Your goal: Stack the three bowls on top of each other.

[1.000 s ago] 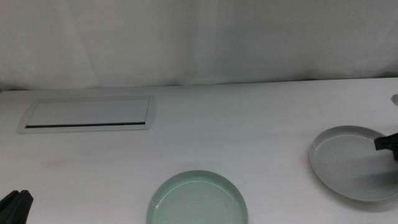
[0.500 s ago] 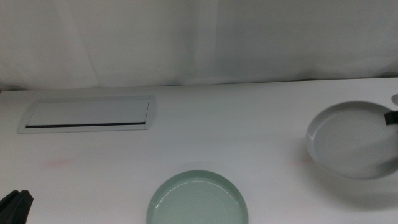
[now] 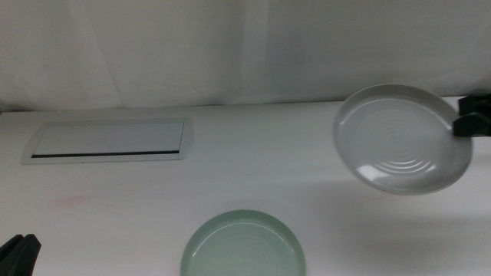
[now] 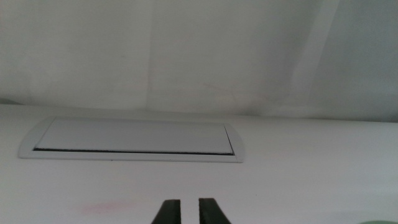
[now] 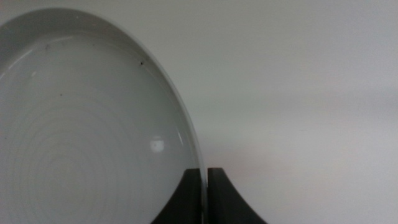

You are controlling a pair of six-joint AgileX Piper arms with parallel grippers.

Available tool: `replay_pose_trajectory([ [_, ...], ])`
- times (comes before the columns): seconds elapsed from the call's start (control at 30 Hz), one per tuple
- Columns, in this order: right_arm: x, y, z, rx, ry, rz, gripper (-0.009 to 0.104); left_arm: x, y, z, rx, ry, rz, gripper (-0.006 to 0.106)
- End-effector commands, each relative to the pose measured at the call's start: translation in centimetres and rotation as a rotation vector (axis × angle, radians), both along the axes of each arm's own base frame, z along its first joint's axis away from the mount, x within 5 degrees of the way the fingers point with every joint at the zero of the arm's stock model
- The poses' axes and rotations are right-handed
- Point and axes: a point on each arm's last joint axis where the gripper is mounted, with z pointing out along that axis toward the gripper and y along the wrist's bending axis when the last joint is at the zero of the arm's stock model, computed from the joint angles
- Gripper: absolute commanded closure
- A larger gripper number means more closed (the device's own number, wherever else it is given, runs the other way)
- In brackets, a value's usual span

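Your right gripper pinches the grey bowl by its rim, tilted up high; a slip there drops it short of the green bowl.

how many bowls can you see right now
2. The grey bowl is lifted and tilted at the right, its rim pinched by the right gripper. The green bowl sits on the table at the bottom edge. A third may be out of frame.
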Motion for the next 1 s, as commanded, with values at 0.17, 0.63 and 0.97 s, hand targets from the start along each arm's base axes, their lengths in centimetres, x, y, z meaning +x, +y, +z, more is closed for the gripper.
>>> replay_pose_trajectory([
  [0.17, -1.1, 9.3, 0.1, 0.022, -0.037, 0.251, 0.098, -0.2, 0.0, -1.2, 0.001, 0.036, 0.002, 0.089],
  [0.63, -2.3, 18.2, -5.6, -0.033, 0.082, 0.43, 0.098, -0.2, 0.0, -1.2, -0.001, 0.036, 0.002, 0.089],
  [0.97, -1.6, 22.0, -9.5, -0.072, 0.157, 0.502, 0.098, -0.2, 0.0, -1.3, 0.0, 0.044, 0.005, 0.091],
])
